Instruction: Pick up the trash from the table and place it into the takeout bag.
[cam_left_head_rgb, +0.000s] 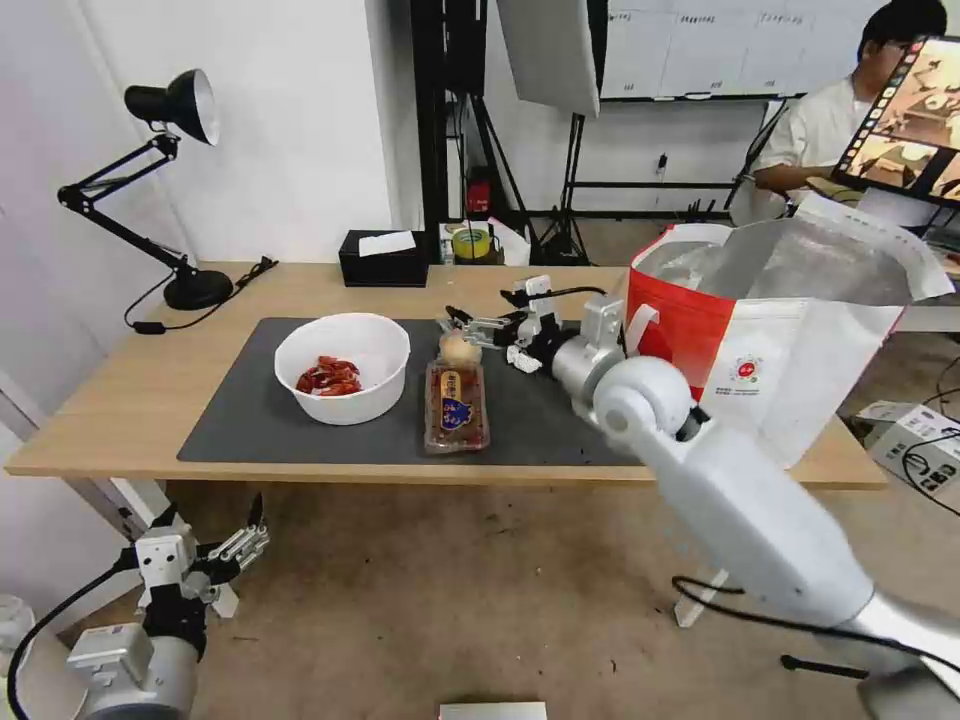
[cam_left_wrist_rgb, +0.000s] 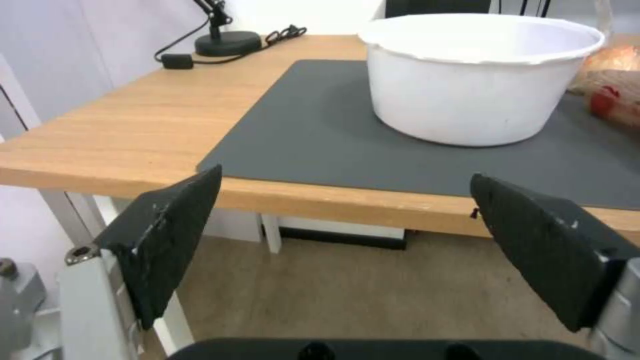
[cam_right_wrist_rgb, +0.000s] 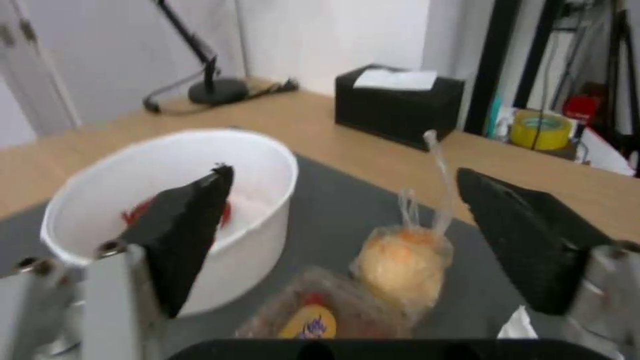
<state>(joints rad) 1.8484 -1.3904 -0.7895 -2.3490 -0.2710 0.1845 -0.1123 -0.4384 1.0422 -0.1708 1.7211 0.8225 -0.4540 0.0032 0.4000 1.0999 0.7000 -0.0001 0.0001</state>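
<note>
The right gripper hovers wide open and empty over the mat, the small bag just at its 7 o'clock; the left gripper is held open in front of the table's near edge.

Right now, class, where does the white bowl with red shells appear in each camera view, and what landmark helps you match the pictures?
Head view: white bowl on the dark grey mat, left of the clear food tray.
Left wrist view: white bowl upper right, on the mat.
Right wrist view: white bowl at left, behind one finger of the right gripper.
Shared landmark: black desk lamp at the table's far corner.
</note>
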